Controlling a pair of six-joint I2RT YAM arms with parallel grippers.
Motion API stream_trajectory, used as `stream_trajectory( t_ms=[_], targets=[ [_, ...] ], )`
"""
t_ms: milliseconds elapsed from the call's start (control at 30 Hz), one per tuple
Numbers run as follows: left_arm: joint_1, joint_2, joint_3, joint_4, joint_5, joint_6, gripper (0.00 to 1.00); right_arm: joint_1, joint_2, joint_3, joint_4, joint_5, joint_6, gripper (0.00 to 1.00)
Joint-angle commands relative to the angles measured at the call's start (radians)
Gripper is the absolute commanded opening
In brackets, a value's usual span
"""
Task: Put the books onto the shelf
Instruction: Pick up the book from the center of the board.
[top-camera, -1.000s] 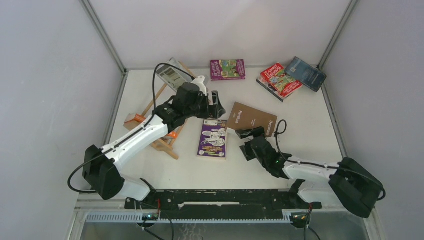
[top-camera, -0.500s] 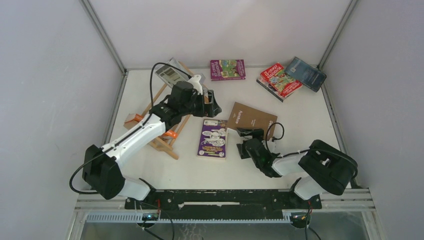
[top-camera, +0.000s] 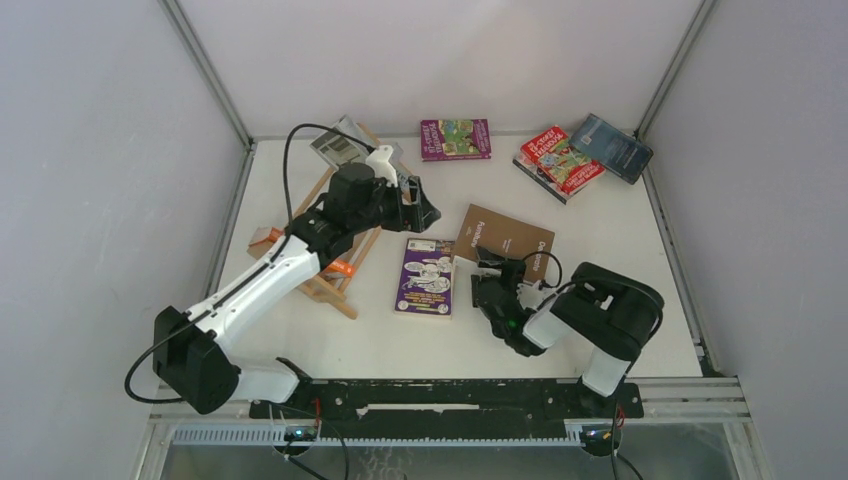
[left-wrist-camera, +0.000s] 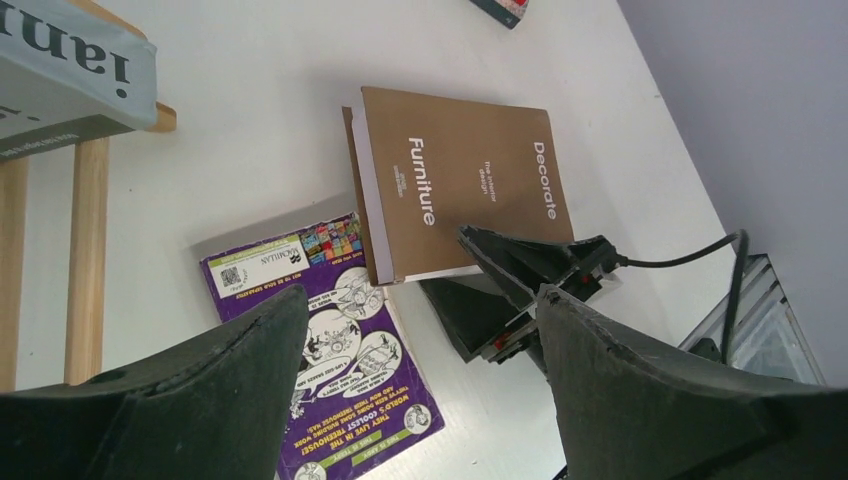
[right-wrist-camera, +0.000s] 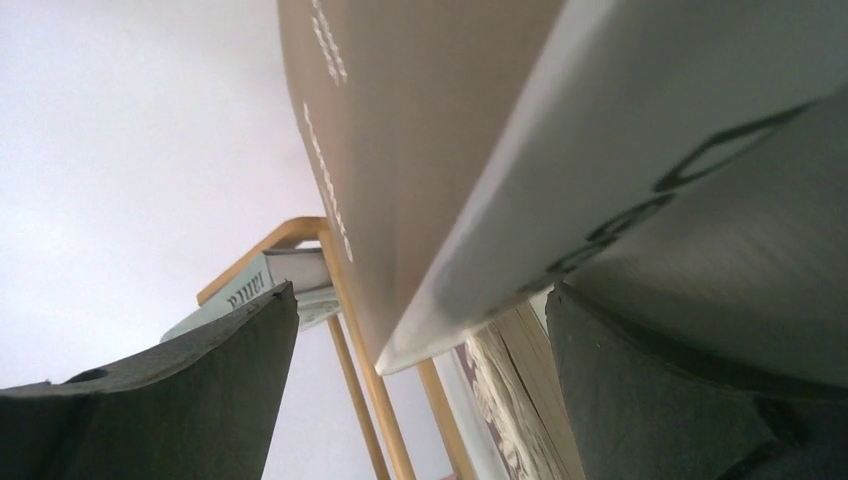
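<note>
Right pincer (top-camera: 485, 280) wide open astride edge of brown book (top-camera: 512, 235); left pincer (top-camera: 425, 208) wide open, empty.

Robot lab test cell: white table (top-camera: 620, 250) within plain grey panels (top-camera: 440, 50) and metal posts (top-camera: 205, 70)

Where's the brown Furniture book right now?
Top view: brown book sits mid-table, just right of the purple paperback, right end effector at its near edge.

The white tabletop (top-camera: 400, 345) sat inside plain grey walls (top-camera: 440, 60). Thin metal posts (top-camera: 205, 70) stood in the two back corners. The light was soft and even.
</note>
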Motion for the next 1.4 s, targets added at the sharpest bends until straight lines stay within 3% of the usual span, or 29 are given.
stream_trajectory(
  t_ms=[0, 133, 367, 533, 867, 1067, 1167, 1367],
  targets=[
    [0.004, -0.071, -0.050, 0.061, -0.013, 0.022, 0.88, 0.010, 0.133, -0.005, -0.027, 0.035, 0.261, 0.99],
    [0.005, -0.101, -0.075, 0.068, -0.019, 0.022, 0.88, 0.008, 0.231, -0.001, 0.042, 0.063, 0.295, 0.98],
    [0.004, -0.137, -0.104, 0.069, -0.038, 0.025, 0.88, 0.010, 0.278, 0.004, 0.044, 0.093, 0.297, 0.85],
    [0.004, -0.169, -0.117, 0.061, -0.059, 0.021, 0.88, 0.017, 0.206, -0.007, -0.042, 0.113, 0.232, 0.70],
    [0.011, -0.253, -0.169, 0.076, -0.097, -0.029, 0.88, 0.002, -0.058, -0.047, -0.255, 0.142, -0.054, 0.40],
    [0.014, -0.311, -0.192, 0.073, -0.128, -0.051, 0.88, -0.023, -0.225, -0.039, -0.300, 0.129, -0.343, 0.10],
    [0.019, -0.335, -0.188, 0.061, -0.148, -0.070, 0.88, -0.027, -0.342, 0.018, -0.433, 0.139, -0.534, 0.05],
    [0.027, -0.376, -0.177, 0.043, -0.210, -0.131, 0.88, -0.062, -0.536, 0.110, -0.522, 0.092, -0.922, 0.05]
  ],
)
